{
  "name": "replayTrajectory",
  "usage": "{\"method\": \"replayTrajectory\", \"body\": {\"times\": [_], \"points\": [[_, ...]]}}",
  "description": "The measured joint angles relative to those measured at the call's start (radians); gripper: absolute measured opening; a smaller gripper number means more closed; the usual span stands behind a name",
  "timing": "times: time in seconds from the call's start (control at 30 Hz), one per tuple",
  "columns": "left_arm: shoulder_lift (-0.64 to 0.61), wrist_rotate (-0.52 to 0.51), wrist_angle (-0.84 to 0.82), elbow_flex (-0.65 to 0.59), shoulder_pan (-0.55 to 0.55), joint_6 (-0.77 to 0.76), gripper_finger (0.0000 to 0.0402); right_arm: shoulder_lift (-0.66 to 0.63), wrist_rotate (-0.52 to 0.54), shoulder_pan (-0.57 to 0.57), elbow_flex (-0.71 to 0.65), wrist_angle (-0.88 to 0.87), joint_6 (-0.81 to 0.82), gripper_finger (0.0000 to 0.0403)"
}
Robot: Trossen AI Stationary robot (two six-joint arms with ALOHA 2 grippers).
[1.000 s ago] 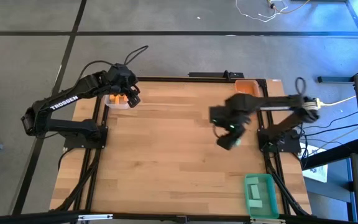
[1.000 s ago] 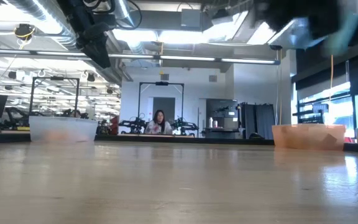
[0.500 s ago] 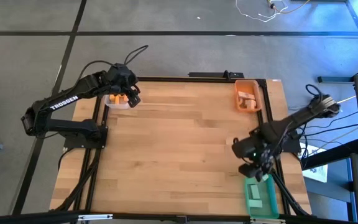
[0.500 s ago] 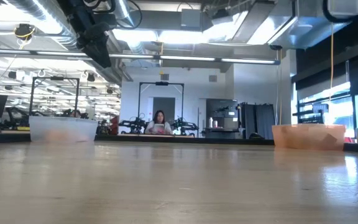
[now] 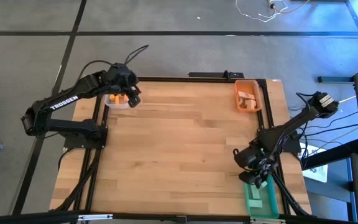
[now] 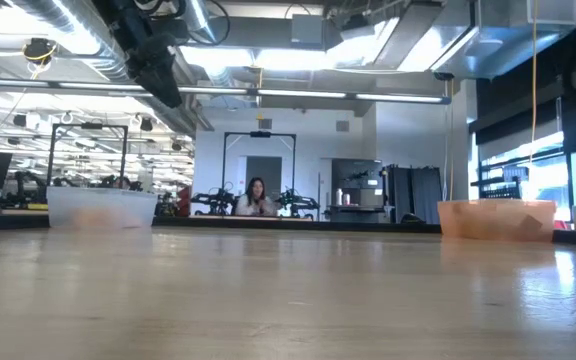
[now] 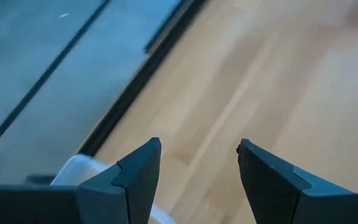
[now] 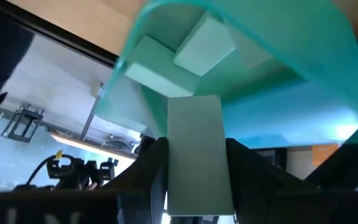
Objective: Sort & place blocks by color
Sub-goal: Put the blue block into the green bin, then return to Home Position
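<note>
In the high view we see the right gripper [image 5: 258, 178] at the lower right of the frame, hanging over the far end of the green bin [image 5: 261, 198] that sits at the lower right corner of the worktop [image 5: 179, 149]. In the right wrist view its two dark fingers [image 8: 145, 171] are clamped on a pale teal-green bar [image 8: 194, 149], which stands upright between them just at the bin's rim [image 8: 241, 37]. Two more teal-green blocks [image 8: 179, 56] already lie inside that bin, touching each other.

The left gripper [image 5: 129, 96] waits at the upper left of the high view, above the clear bin [image 5: 118, 102], where orange blocks [image 5: 117, 98] show. In the left wrist view its fingers [image 7: 135, 174] stand apart with nothing between them, bare wood beneath.

At the upper right of the high view, the orange bin [image 5: 247, 96] holds pale wooden blocks [image 5: 247, 99]. In the low view a person [image 6: 256, 197] sits far off in the room behind.
</note>
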Motion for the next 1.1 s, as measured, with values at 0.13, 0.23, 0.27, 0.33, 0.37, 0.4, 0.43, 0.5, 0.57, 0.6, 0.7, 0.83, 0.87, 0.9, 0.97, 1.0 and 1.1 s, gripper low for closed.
{"method": "replayTrajectory", "body": {"times": [0.13,0.23,0.27,0.33,0.37,0.4,0.43,0.5,0.57,0.6,0.7,0.83,0.87,0.9,0.97,1.0,1.1], "points": [[0.0,0.183,0.0,0.0,0.0,0.092,0.0204,0.0,-0.009,0.0,-0.047,0.068,0.0,0.0128],[0.0,0.353,-0.004,0.0,0.0,0.178,0.0204,0.0,-0.009,0.0,-0.069,0.095,0.002,0.0128],[0.0,0.402,-0.008,0.0,0.0,0.206,0.0204,0.0,-0.009,0.0,-0.075,0.096,0.006,0.0128],[0.0,0.494,-0.015,0.0,0.0,0.264,0.0204,0.0,-0.009,0.0,-0.084,0.096,0.012,0.0128],[0.0,0.53,-0.02,0.0,0.0,0.286,0.0204,0.0,-0.009,0.0,-0.085,0.095,0.012,0.0128],[0.0,0.558,-0.023,0.0,0.0,0.301,0.0204,0.0,-0.009,0.0,-0.085,0.097,0.012,0.0128],[0.0,0.578,-0.024,0.0,0.0,0.311,0.0204,0.0,-0.009,0.0,-0.085,0.097,0.013,0.0128],[0.0,0.606,-0.025,0.0,0.0,0.317,0.0204,0.0,-0.009,0.0,-0.085,0.097,0.022,0.0128],[0.0,0.618,-0.027,0.0,0.0,0.326,0.0204,0.0,-0.008,0.0,-0.085,0.097,0.04,0.0128],[0.0,0.622,-0.028,0.0,0.0,0.332,0.0204,0.0,-0.008,0.0,-0.085,0.098,0.041,0.0128],[0.0,0.627,-0.042,0.0,0.0,0.34,0.0204,0.0,0.003,0.0,-0.085,0.105,0.044,0.0128],[0.0,0.607,-0.07,0.0,0.0,0.34,0.0204,0.0,0.025,0.0,-0.085,0.106,0.07,0.0147],[0.0,0.598,-0.079,0.0,0.0,0.341,0.0204,0.0,0.025,0.0,-0.085,0.106,0.08,0.0161],[0.0,0.59,-0.087,0.0,0.0,0.341,0.0204,0.0,0.025,0.0,-0.085,0.105,0.093,0.0177],[0.0,0.568,-0.094,0.0,0.0,0.341,0.0204,0.0,0.025,0.0,-0.085,0.106,0.111,0.02],[0.0,0.557,-0.097,0.0,0.0,0.341,0.0204,0.0,0.025,0.0,-0.085,0.108,0.116,0.0208],[0.0,0.546,-0.099,0.0,0.0,0.341,0.0204,0.0,0.025,0.0,-0.085,0.131,0.117,0.0218]]}}
